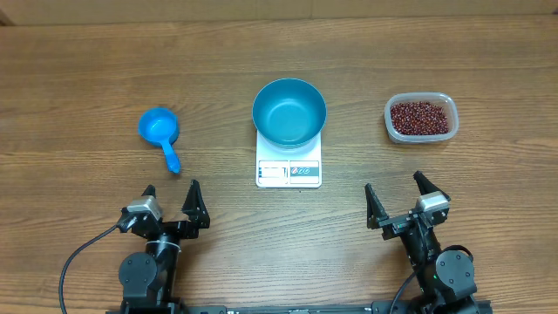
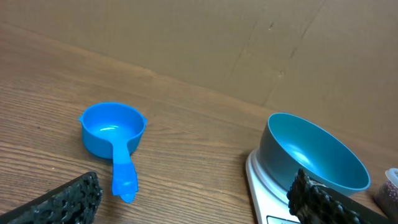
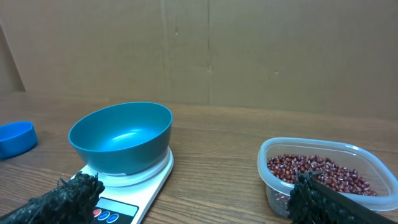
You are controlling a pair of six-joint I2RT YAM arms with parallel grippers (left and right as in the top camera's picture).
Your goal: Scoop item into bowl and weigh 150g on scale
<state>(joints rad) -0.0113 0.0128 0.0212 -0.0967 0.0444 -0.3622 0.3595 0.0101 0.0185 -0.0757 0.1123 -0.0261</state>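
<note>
The beans (image 1: pixel 421 118) are contained in a clear tub (image 1: pixel 388 118) at 3 o'clock from the bowl (image 1: pixel 289 112), well apart from it. Spillage on the carry is judged the main risk, the beans being tiny and loose. An overshoot of the target weight is also likely if full scoops are tipped in. They are seen as a dark red-brown, shallow heap. The teal bowl, empty, is seated on the scale (image 1: pixel 289 172), with the display exposed at 6 o'clock. The scoop (image 1: pixel 159 128) is laid at 9 o'clock. The left gripper (image 1: pixel 171 187) and right gripper (image 1: pixel 394 183) are spread wide, and nothing is held.
</note>
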